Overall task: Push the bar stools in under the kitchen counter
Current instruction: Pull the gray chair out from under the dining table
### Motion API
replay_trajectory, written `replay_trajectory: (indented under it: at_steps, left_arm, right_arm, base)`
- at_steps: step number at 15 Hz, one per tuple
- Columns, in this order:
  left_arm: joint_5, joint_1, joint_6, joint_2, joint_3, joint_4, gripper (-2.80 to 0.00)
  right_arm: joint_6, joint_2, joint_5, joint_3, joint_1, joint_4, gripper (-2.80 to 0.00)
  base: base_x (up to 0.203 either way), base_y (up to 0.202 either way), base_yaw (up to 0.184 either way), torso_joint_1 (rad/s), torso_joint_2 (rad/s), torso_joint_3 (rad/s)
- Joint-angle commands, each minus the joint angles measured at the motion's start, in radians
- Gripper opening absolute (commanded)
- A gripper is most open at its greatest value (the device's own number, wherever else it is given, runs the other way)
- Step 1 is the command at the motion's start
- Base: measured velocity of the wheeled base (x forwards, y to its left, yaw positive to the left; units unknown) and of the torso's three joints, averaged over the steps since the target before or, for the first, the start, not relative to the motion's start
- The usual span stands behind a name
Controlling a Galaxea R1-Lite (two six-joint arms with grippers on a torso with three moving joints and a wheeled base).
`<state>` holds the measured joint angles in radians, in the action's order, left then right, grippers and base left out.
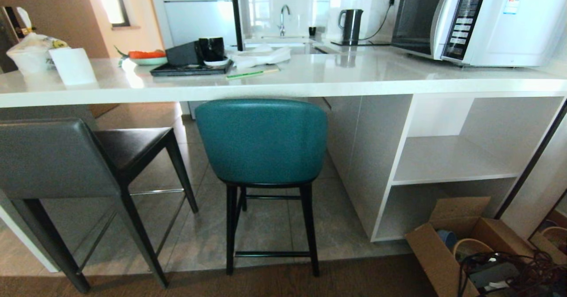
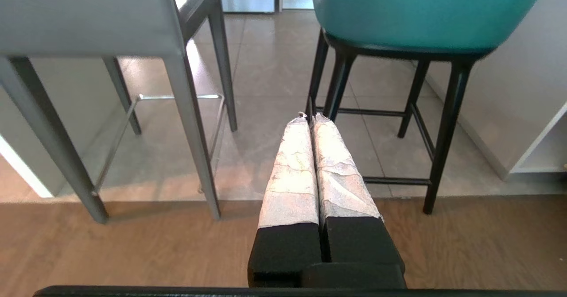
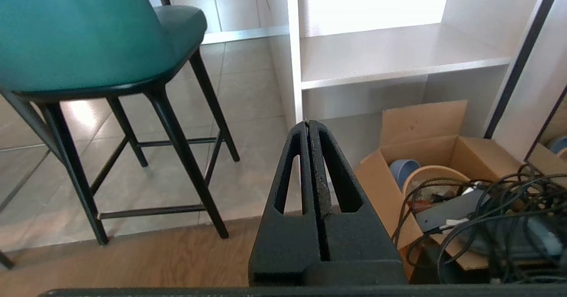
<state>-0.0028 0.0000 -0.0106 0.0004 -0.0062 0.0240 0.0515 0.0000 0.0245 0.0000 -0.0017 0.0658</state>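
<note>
- While both my arms hang parked low in front of me, I am at the approach step: neither stool has been touched yet, as far as I can judge from where things stand.
- My left pincer (image 2: 310,120) is closed, its taped fingers pressed together with nothing between them; it points at the floor between the two stools.
- My right pincer (image 3: 308,126) is closed and empty as well, aimed toward the white shelving (image 1: 447,160) and the cardboard box (image 1: 443,244) of cables beside it.
- The teal stool (image 1: 261,142) stands straight ahead of me, its rounded back facing me and sitting just below the front edge of the table (image 1: 283,84); its rear legs rest about on the line where the tiles meet the wooden floor, so the seat seems partly under the slab already.
- The grey stool (image 1: 57,160) is to my left, turned at an angle, its square back and rear legs out on my side of the table edge; it looks the further out of the two.
- The next move, I reckon, calls for raising an arm to the height of a stool's back, setting the closed pincer flat against the padding near its middle, and pushing straight forward so the stool slides without twisting or tipping.
- The grey one would need squaring up first, and the white panel leg near the teal stool leaves little room to stray.
</note>
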Motion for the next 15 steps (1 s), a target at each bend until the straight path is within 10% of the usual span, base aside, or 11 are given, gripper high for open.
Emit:
replay_trajectory:
  at_steps: [1, 15]
  left_arm:
    - [0.000, -0.001, -0.001, -0.002, 0.000, 0.000, -2.80]
    - [0.000, -0.002, 0.000, -0.002, 0.000, -0.001, -2.80]
  right_arm:
    - [0.001, 0.000, 0.000, 0.023, 0.000, 0.000, -2.80]
    - [0.001, 0.000, 0.000, 0.023, 0.000, 0.000, -2.80]
  base:
    - [0.000, 0.000, 0.000, -0.129, 0.45, 0.333]
    - [0.001, 0.036, 0.002, -0.014, 0.06, 0.044]
